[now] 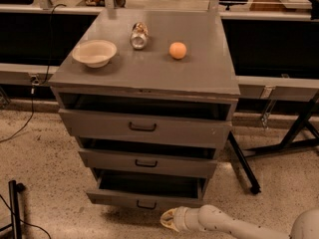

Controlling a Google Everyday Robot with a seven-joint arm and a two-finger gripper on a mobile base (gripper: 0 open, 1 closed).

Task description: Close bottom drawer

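Note:
The bottom drawer is the lowest of three grey drawers in the cabinet. It stands pulled out, its dark inside showing, with a small dark handle on its short front panel. My gripper is low over the floor, just in front of the drawer's front panel and right of its handle. The white arm reaches in from the lower right.
The middle drawer and top drawer also stand partly open. On the cabinet top are a white bowl, a lying can and an orange. A black stand leg is at the right, a black post at lower left.

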